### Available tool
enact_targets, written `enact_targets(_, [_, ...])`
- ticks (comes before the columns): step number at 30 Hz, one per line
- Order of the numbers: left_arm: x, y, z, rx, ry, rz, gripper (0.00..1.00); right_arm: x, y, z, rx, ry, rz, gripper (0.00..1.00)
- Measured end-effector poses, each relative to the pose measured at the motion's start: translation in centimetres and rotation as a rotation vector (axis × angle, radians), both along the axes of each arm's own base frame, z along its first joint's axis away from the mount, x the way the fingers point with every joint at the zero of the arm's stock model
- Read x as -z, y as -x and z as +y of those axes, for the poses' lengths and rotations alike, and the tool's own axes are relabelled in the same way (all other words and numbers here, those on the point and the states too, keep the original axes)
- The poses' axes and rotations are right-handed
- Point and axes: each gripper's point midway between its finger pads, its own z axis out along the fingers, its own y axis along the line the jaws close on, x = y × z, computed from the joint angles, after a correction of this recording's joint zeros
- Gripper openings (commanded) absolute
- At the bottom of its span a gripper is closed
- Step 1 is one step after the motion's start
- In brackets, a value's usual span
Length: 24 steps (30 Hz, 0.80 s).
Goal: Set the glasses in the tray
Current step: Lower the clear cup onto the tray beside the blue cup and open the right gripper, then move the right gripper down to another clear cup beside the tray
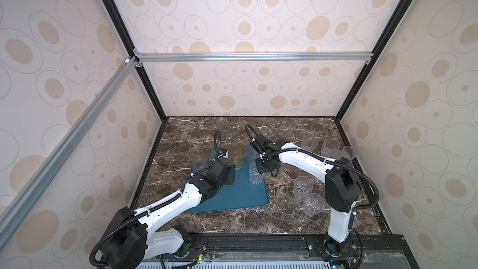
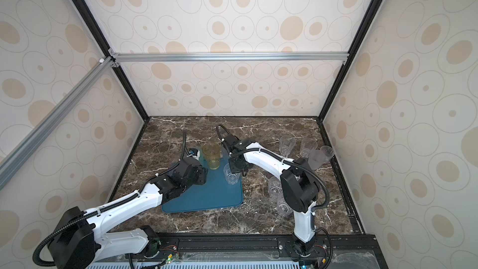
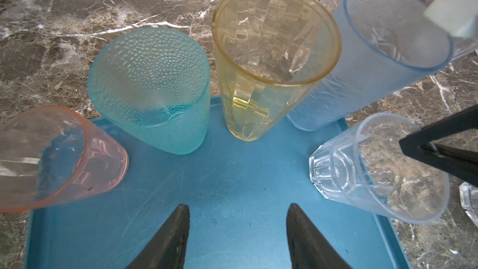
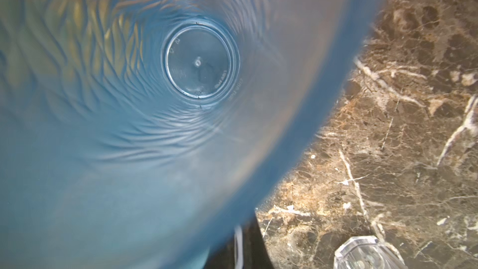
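Top view: tray [image 1: 248,197] on table [image 1: 297,130]. Right pincer [image 1: 260,168] is at its far right edge. Loose clear glasses [image 1: 301,186] stand further right.

Left wrist: left pincer [image 3: 236,207] is parted and empty over the tray. Ahead are pink glass [image 3: 59,156], teal glass [image 3: 150,86], yellow glass [image 3: 274,47] and blue glass [image 3: 375,47]. Right pincer is closed at clear glass [image 3: 362,166] rim; grip unclear.

Right wrist: moulded lettering [image 4: 222,81] in the blue glass base, unreadable.

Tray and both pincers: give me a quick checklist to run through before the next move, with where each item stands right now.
1. Free pincer: the left pincer stands open and empty over the tray: ok.
2. Load: the right pincer is shut by the clear glass; holding anything: cannot tell.
3. Placed: pink glass, teal glass, yellow glass, grey-blue glass and clear glass stand in the tray: ok.
4. Room: the tray's near half is bare: ok.
5. Job finished: loose glasses wait on the table at the right: not ok.
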Motion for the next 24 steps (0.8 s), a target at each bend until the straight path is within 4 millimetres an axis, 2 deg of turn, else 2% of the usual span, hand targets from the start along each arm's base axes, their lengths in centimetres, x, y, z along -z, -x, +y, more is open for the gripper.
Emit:
enact_targets(9, [0.1,0.0,0.0,0.002,0.0,0.003,0.6,0.0,0.3,-0.1,-0.005,0.004,0.012,0.06])
enact_targets(12, [0.1,0.0,0.0,0.002,0.0,0.003,0.6,0.0,0.4,-0.1,-0.011,0.009,0.016,0.12])
enact_targets(20, [0.1,0.0,-0.1,0.005,-0.004,0.004,0.6,0.2,1.6,-0.8,-0.032,0.049,0.058,0.36])
enact_targets(24, [-0.2,-0.2,-0.2,0.007,-0.002,-0.004,0.6,-0.4,1.7,-0.9,-0.039,0.05,0.059,0.4])
